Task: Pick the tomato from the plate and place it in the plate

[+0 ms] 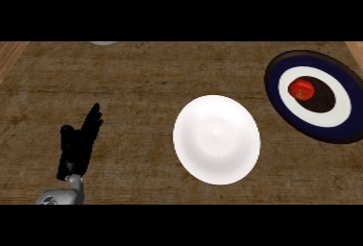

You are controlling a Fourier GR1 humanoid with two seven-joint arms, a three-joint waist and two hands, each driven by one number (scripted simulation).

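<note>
Left hand (78, 144) rests w/ fingers straight, holding nothing; I see tomato (303, 90) on ringed plate (333, 122), white plate (216, 139) bare, transfer left.

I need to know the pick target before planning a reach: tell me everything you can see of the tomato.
The tomato is small, round and glossy red, with a darker spot at its top. It sits in the dark centre of the ringed plate, which has navy and white bands, at the counter's right side. Only that plate touches it; no hand is near.
</note>
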